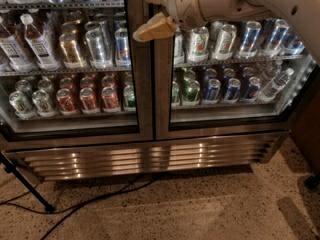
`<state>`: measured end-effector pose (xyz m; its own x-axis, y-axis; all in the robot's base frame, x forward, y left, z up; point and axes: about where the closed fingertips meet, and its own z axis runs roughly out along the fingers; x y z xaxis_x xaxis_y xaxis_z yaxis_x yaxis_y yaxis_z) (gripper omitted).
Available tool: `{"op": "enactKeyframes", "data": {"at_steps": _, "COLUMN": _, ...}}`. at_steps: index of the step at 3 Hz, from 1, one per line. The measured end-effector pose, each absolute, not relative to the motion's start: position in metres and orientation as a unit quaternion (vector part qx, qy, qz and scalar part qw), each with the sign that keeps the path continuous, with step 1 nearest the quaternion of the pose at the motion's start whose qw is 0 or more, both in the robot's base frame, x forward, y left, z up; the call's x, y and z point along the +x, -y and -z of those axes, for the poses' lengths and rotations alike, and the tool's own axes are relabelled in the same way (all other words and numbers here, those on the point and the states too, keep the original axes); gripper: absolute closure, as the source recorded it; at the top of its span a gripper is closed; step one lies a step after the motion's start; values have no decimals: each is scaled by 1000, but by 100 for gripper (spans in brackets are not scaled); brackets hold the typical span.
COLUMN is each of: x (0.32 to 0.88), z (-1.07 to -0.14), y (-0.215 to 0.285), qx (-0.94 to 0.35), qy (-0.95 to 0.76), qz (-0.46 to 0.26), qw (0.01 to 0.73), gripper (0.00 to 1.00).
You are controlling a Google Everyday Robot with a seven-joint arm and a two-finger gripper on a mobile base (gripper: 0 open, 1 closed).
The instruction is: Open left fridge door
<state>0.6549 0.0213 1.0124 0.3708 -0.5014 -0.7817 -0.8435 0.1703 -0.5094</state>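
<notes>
The left fridge door (pixel 75 64) is a glass pane in a brushed steel frame, and it is closed. Its handle strip (pixel 144 84) runs down its right edge at the centre seam. My gripper (pixel 148 13) comes in from the upper right on a white arm (pixel 235 1). Its two tan fingers (pixel 152 28) are spread apart and open, in front of the centre seam near the top of the door frame. Nothing is between them. Whether a fingertip touches the frame I cannot tell.
The right glass door (pixel 230 59) is also closed. Both sides hold shelves of cans and bottles. A steel grille (pixel 145 159) runs along the bottom. A black cable (pixel 95 199) and a black stand leg (pixel 27 189) lie on the speckled floor at the left.
</notes>
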Motion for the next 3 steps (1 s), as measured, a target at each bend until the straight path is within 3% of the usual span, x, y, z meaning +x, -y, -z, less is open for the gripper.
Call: {"op": "enactKeyframes", "data": {"at_steps": 3, "x": 659, "z": -1013, "y": -17, "qx": -627, "qy": -535, "qz": -157, "qw": 543, "gripper": 31}}
